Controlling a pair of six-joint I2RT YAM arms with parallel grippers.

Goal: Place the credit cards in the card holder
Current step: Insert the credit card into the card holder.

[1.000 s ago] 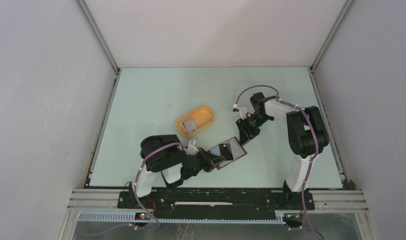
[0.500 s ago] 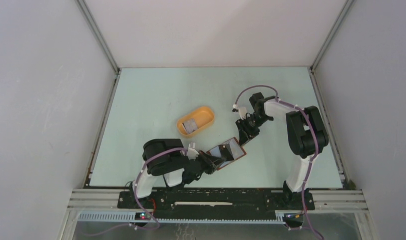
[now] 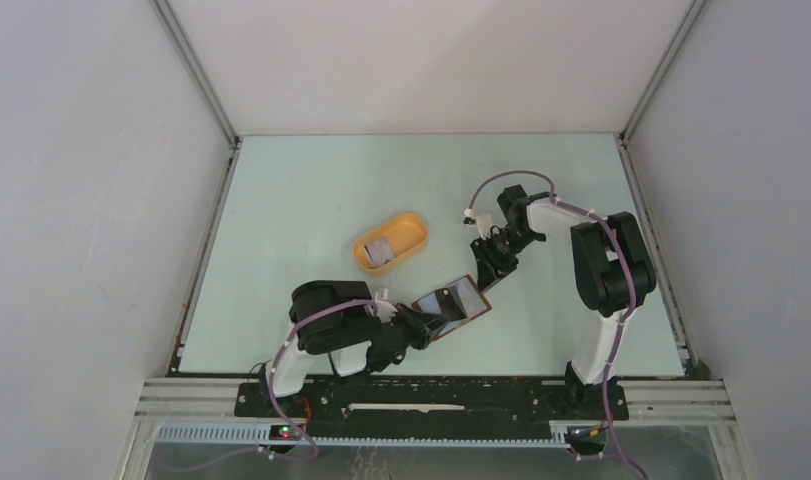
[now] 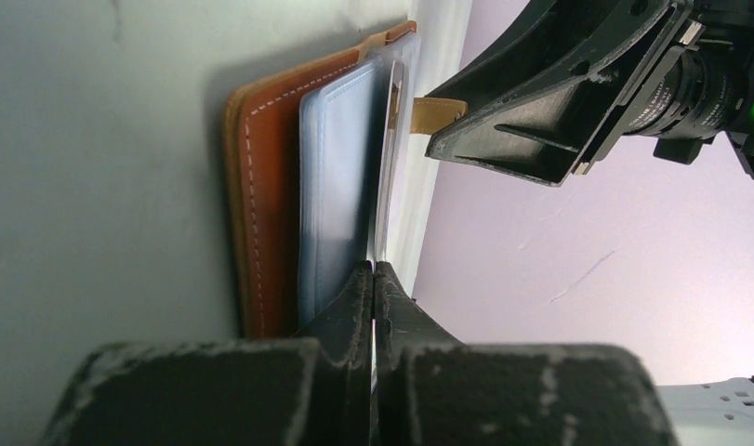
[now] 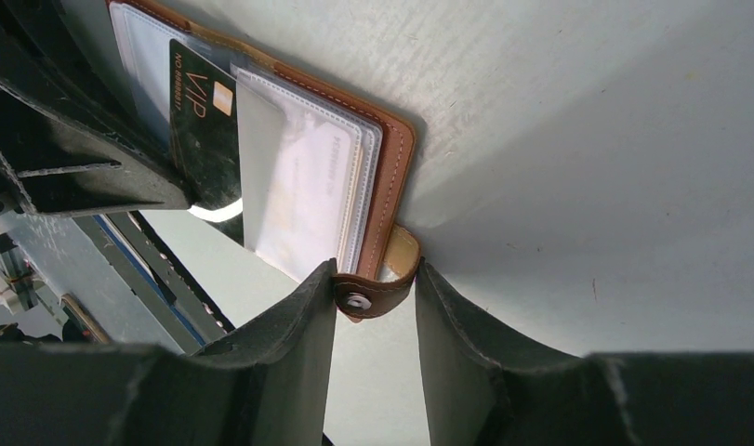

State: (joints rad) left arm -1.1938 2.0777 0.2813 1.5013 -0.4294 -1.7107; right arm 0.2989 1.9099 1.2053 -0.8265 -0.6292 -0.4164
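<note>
Inside card holder (image 5: 397, 177), black VIP card (image 5: 198, 130)

Layout on the worktop (image 3: 311, 200)
Card holder (image 3: 459, 300) front centre; tray (image 3: 416, 220) behind and left of it, one credit card (image 3: 381, 250) inside.

You'll see pale stitching edging the reddish-brown leather folding card holder (image 5: 398, 158), whose inner sleeves are clear over blue-grey. The black credit card (image 5: 198, 116) carries pale "VIP" lettering and a gold chip. The orange-yellow oval tray (image 3: 414, 219) frames a small grey card (image 3: 381, 250); your worktop (image 3: 301, 200) is pale mint green.
</note>
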